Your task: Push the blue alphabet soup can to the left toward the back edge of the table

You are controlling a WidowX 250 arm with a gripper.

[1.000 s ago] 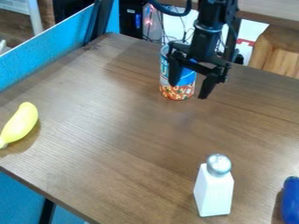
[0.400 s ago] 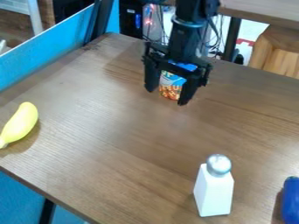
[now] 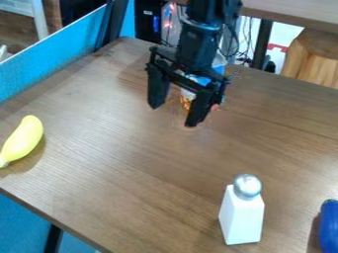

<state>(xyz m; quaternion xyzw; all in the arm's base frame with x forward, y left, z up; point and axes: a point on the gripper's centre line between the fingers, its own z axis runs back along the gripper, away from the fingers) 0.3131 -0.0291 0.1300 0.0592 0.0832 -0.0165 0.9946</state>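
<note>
The hand (image 3: 174, 115) hangs over the far part of the counter (image 3: 145, 163), below the far corner that shows at the upper left. Its two black fingers stand wide apart, tips pointing down, with nothing gripped between them. A can (image 3: 187, 101) stands upright on the counter behind the hand, toward the far edge and partly hidden by it. Whether the two touch, I cannot tell.

The far edge of the counter slants down to the right from that corner. The left edge runs from the same corner alongside a blue panel (image 3: 53, 57), and the near edge cuts across the lower left. A yellow banana-shaped item (image 3: 22, 139) lies by the left border of the view, between the panel and the near edge. A white bottle (image 3: 241, 217) with a rounded silver cap (image 3: 247, 186) stands upright toward the lower right, well apart from the hand. Right of it, a dark blue item (image 3: 328, 228) rests on the counter, cut off by the view's right border. A broad stretch of brown wood grain spans the room between hand, banana-shaped item and bottle.

The can's label shows blue, white and orange-red patches; its lettering is too hidden to read. The bottle's visible sides are plain white.
</note>
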